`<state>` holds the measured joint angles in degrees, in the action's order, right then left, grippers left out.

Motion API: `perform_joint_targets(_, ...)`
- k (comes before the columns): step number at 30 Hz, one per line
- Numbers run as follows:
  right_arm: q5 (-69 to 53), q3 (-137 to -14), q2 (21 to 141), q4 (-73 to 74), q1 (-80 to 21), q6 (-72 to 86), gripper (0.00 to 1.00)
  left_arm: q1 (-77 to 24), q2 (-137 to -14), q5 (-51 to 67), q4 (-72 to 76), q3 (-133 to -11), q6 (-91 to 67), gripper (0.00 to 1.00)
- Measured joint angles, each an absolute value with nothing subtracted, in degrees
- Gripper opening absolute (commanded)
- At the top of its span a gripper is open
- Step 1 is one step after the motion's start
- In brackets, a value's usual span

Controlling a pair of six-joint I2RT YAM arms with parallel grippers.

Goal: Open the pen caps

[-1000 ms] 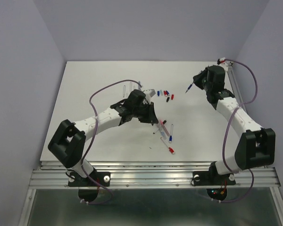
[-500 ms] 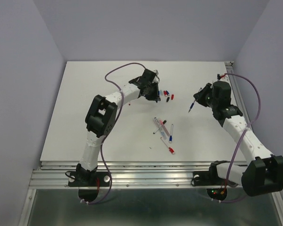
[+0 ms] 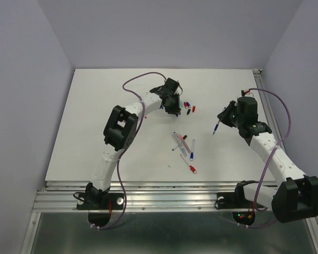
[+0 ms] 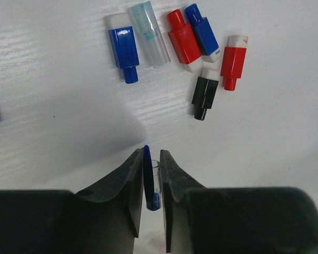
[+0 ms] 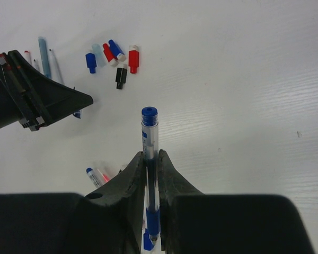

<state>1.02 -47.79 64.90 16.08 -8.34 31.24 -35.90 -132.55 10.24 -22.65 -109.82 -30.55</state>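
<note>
In the left wrist view my left gripper (image 4: pixel 152 153) is opening around a thin clear tube with a blue tip, just above the table. Loose pen caps lie beyond it: blue (image 4: pixel 124 53), clear (image 4: pixel 148 34), red (image 4: pixel 183 42), blue (image 4: pixel 201 33), red (image 4: pixel 233 61) and black (image 4: pixel 204 95). From above, my left gripper (image 3: pixel 173 107) is just left of this cap cluster (image 3: pixel 188 107). My right gripper (image 5: pixel 150 154) is shut on a clear blue-ink pen (image 5: pixel 149 132), its blue end pointing away from the wrist. From above, my right gripper (image 3: pixel 223 117) holds that pen (image 3: pixel 215 127) over the table's right side.
Several loose pens (image 3: pixel 184 147) lie in a heap in the middle of the table, a red-tipped one (image 3: pixel 192 169) nearest the front. More barrels (image 5: pixel 44 50) lie behind the left gripper. The side wall and rail (image 3: pixel 265 100) run close on the right.
My left arm swung from the pen heap back to the cap cluster. My right arm came nearer from the far right corner, still holding the pen.
</note>
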Motion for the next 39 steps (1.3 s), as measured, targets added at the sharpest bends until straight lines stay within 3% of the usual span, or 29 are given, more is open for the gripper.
perform_joint_targets(2, 1.08, -47.79, 64.9, 16.27, -8.34, 31.22, 0.04, -35.9, -133.29, 10.24, -22.9, -110.19, -30.46, 0.48)
perform_joint_targets(6, 1.08, -47.79, 64.86, 16.56, -8.34, 31.22, 0.04, -35.9, -133.8, 10.35, -23.9, -110.28, -30.57, 0.53)
perform_joint_targets(13, 0.99, -47.79, 64.86, 17.28, -8.34, 31.27, 0.04, -35.92, -133.1, 12.01, -23.29, -109.8, -29.91, 0.71)
perform_joint_targets(19, -3.92, -47.81, 65.04, 17.52, -8.34, 31.33, 0.04, -35.9, -120.9, 13.23, -20.23, -99.77, -28.84, 0.91)
perform_joint_targets(24, -9.23, -48.49, 69.21, 14.7, -11.31, 31.94, 0.05, -34.98, -103.63, 11.81, -16.69, -87.09, -28.97, 0.93)
perform_joint_targets(25, -9.47, -49.78, 71.48, 14.59, -14.06, 31.88, 0.05, -34.2, -99.39, 11.62, -15.55, -83.77, -29.19, 0.99)
perform_joint_targets(26, -9.67, -51.46, 74.04, 14.46, -16.29, 31.75, 0.05, -33.41, -96.51, 11.27, -15.11, -81.36, -29.47, 0.99)
perform_joint_targets(32, -10.28, -65.36, 92.25, 10.39, -26.83, 31.75, 0.05, -26.35, -79.55, 5.98, -13.54, -63.79, -32.05, 0.99)
perform_joint_targets(39, -8.99, -87.33, 115.52, 9.41, -33.15, 32.77, 0.06, -26.65, -71.46, 3.01, -16.51, -54.76, -33.17, 0.99)
